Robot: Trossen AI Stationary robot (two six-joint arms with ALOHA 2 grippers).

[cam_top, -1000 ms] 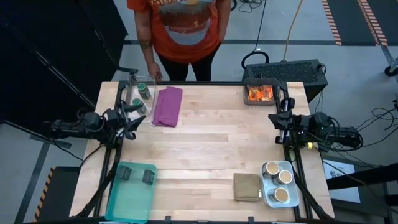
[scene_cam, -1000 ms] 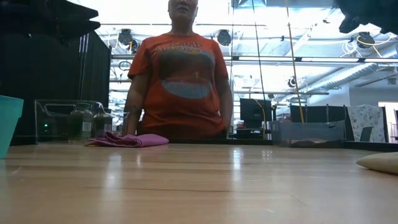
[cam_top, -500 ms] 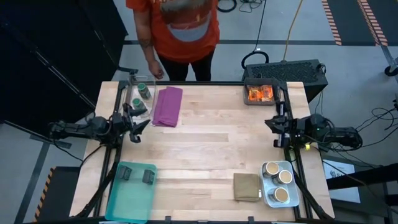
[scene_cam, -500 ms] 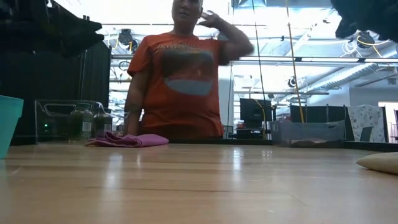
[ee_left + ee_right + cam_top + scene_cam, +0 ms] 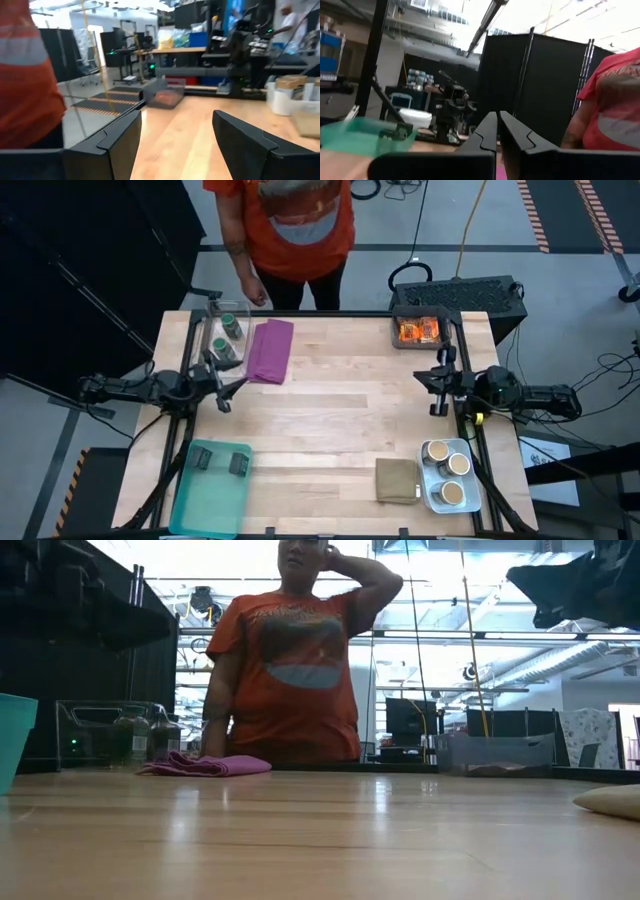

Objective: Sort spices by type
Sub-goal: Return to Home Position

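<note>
Two green-lidded jars (image 5: 228,338) stand in a clear bin at the table's far left; the low view shows them too (image 5: 147,736). Shiny orange packets (image 5: 418,330) lie in a grey bin at the far right. Two dark blocks (image 5: 219,461) rest in a teal tray. Three tan-topped cups (image 5: 446,471) sit in a pale plastic bin at the near right. My left gripper (image 5: 222,385) hovers open by the left edge, near the clear bin. My right gripper (image 5: 437,387) is shut, in the air by the right edge between the grey bin and the cups.
A purple cloth (image 5: 270,350) lies beside the clear bin, and an olive-tan folded cloth (image 5: 397,480) lies left of the pale plastic bin. A person in an orange shirt (image 5: 290,230) stands at the far edge with one hand near the clear bin. Bare wood spans the table's middle.
Both grippers have swung inward over the table and a little toward the near edge: the left one toward the right, the right one toward the left. The person has raised a hand to the head. The spices have not moved.
</note>
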